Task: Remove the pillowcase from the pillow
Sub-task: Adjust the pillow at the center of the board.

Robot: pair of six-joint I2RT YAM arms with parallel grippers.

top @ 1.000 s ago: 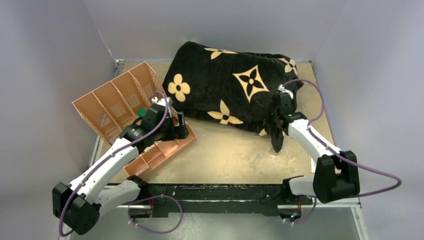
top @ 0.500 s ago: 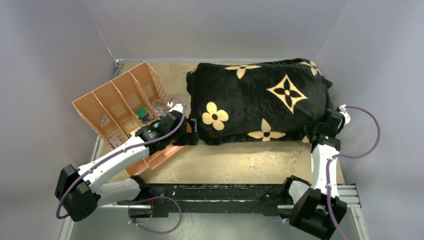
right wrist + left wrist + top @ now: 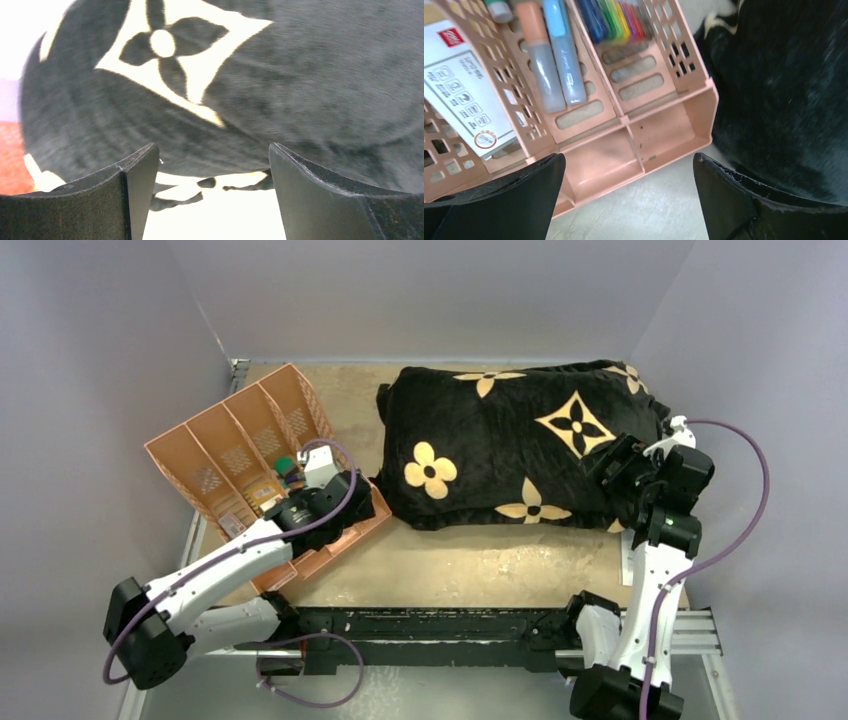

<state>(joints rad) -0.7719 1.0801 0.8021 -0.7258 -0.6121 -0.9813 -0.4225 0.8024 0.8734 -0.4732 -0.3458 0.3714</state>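
The black plush pillowcase (image 3: pixel 510 450) with tan flower and star prints lies bulging across the back right of the table. The pillow is hidden inside it. My right gripper (image 3: pixel 612 468) hovers open at the pillowcase's right end. In the right wrist view its jaws (image 3: pixel 212 155) stand wide apart with nothing between them, facing the star-printed fabric (image 3: pixel 280 85). My left gripper (image 3: pixel 368 512) is open between the peach organizer and the pillowcase's left end. In the left wrist view (image 3: pixel 628 165) it holds nothing, with black fabric (image 3: pixel 784 100) on the right.
A peach slotted desk organizer (image 3: pixel 225 455) lies tipped at the left. It holds markers (image 3: pixel 556 60) and a white box (image 3: pixel 459 90), and its front corner (image 3: pixel 674 135) sits close to the pillowcase. Grey walls close in the table on three sides.
The pillowcase swung right and now lies across the back. My right gripper opened, let go of the fabric and rose over its right end. My left gripper stayed at the organizer.
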